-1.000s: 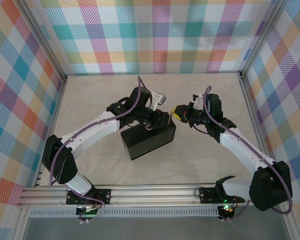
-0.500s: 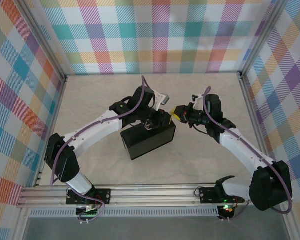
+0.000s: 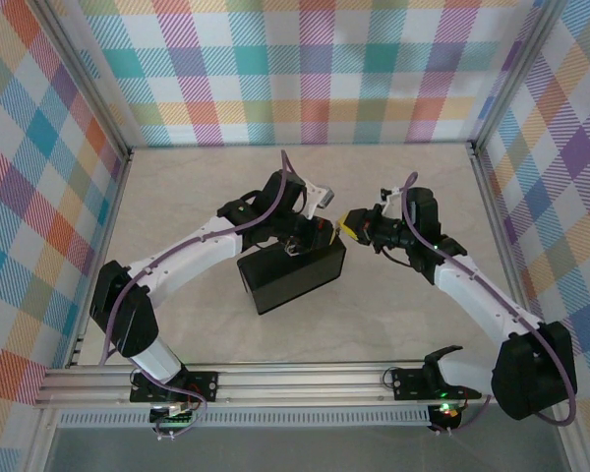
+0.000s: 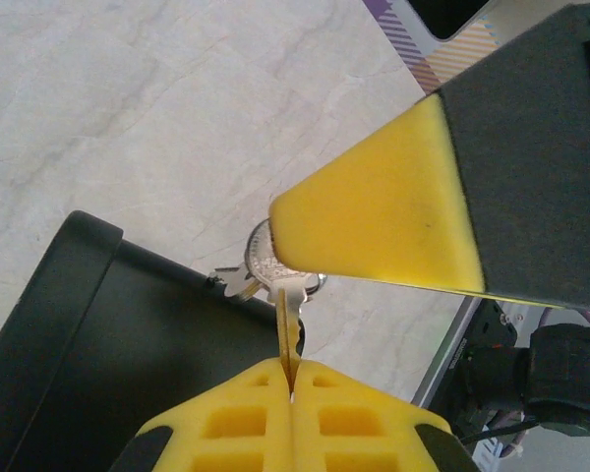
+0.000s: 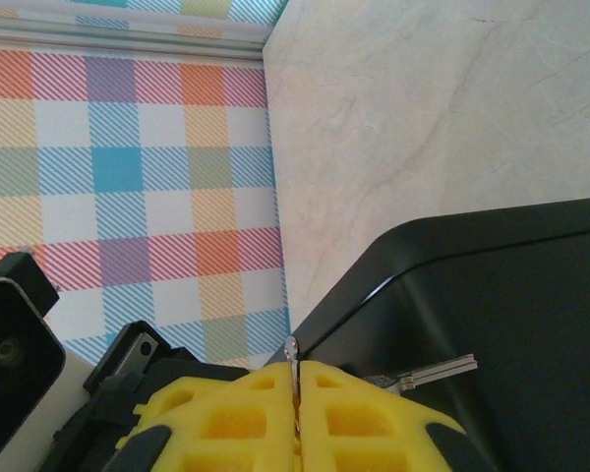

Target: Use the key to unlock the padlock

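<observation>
- Fingers [image 4: 226,423] of the left gripper [image 4: 291,379], yellow ribbed pads, are pressed together on the key [image 4: 287,329], a small silver-grey metal key. Its thin blade is pinched edge-on between the tips.
- Just above the pads, the key's round stamped head is in the air at the right gripper's fingertips, beyond the edge of the black rounded-corner box [image 4: 108,344].
- Yellow fingers [image 5: 364,418] of the right gripper [image 5: 297,388] are also closed, with a thin bright metal sliver [image 5: 292,352] sticking up from the seam between them. I cannot tell which piece it belongs to.
- From the left wrist, one yellow-tipped finger of the right gripper comes in from the upper right and overlaps the top of the key's head.
- A second small silver key [image 5: 435,371] hangs in the air beside the right gripper's pads, blade pointing right.
- I cannot pick out the padlock among the small metal pieces at the grippers' tips.
- From above, both grippers meet tip to tip over the far right corner of the box, which stands mid-way on the pale marbled table [image 3: 197,187].
</observation>
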Robot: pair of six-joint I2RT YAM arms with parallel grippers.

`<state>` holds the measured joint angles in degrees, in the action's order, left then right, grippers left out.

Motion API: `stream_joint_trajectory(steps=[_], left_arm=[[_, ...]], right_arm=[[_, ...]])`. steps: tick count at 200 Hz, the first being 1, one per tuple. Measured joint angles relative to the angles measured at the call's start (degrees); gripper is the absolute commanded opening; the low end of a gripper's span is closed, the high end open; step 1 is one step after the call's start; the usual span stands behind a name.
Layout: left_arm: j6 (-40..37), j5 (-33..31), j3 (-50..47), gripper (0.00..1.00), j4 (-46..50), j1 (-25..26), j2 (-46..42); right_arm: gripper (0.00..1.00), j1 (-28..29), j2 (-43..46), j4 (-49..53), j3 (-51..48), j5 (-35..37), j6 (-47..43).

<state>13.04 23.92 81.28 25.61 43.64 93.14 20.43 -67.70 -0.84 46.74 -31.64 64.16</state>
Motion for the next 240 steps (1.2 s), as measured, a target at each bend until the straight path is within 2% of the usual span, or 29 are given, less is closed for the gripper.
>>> stream_joint_trajectory(steps=[27,52,71,104,129,155,199,240], left_arm=[[-0.7,1.6,-0.6,0.0,-0.3,-0.4,0.0],[-1.7,3.5,-1.6,0.0,0.0,-1.0,0.0],[-3.1,4.9,-1.6,0.0,0.7,-1.2,0.0],[-7.6,7.1,-1.6,0.0,4.2,-1.4,0.0],[-12.5,8.3,-1.0,0.0,8.3,-1.7,0.0],[-17.6,9.2,1.1,0.0,12.3,-2.6,0.0],[-24.8,10.2,5.2,0.0,18.0,-3.7,0.5],[-29.4,10.8,7.5,0.0,21.7,-3.7,2.3]], right_arm=[[0.2,0.0,1.8,1.8,-0.1,0.2,-1.9],[0.35,0.0,2.4,2.9,-0.3,0.2,-3.6],[0.41,-0.2,2.6,5.6,-0.2,0.2,-6.6],[0.38,-2.1,1.7,14.3,3.3,-1.2,-16.5],[0.36,-5.2,-1.9,18.4,9.3,-6.6,-25.6],[0.36,-6.9,-4.8,20.0,10.5,-12.6,-31.4],[0.39,-6.4,-6.8,20.5,10.1,-20.4,-34.7],[0.39,-4.4,-6.8,19.8,9.3,-22.7,-34.7]])
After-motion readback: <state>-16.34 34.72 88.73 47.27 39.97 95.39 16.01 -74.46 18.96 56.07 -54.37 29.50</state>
